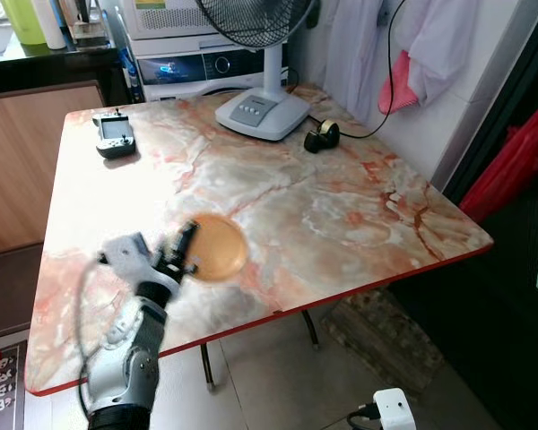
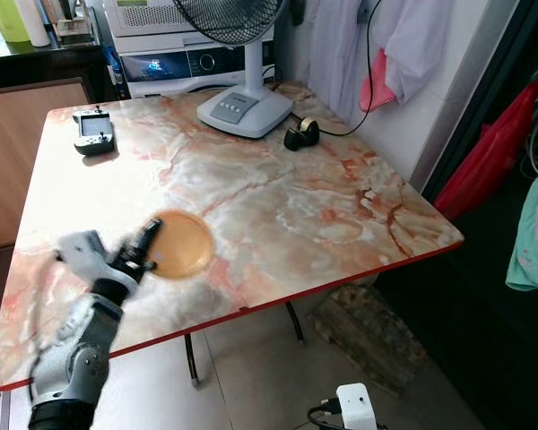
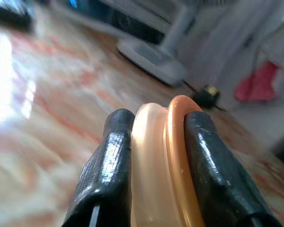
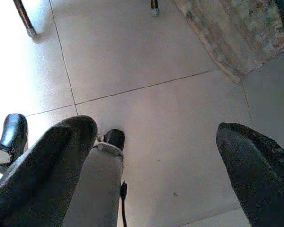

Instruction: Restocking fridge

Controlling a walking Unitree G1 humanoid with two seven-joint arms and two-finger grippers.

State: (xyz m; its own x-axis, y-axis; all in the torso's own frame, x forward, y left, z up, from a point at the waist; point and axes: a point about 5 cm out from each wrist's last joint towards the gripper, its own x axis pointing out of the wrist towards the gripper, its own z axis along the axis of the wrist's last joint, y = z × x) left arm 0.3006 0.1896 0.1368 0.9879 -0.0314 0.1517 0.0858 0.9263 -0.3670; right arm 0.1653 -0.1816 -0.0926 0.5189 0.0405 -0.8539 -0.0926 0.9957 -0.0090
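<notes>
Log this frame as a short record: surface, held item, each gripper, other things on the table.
surface: marble-pattern table
held item: orange round lid, above the table's near left part
left gripper: jaws shut on the lid's rim, pads either side
right gripper: jaws open, pointing down at the tiled floor
on table: fan base, tape dispenser, handheld controller

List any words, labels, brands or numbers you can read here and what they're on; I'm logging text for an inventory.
No text can be read.
White appliance: a label on its front, too small to read.
Washing machine: a lit display panel, blurred.
Handheld device on the table: a screen, nothing readable.
Fan base: grey buttons, markings too small.
Orange plate in the left gripper: no text.
</notes>
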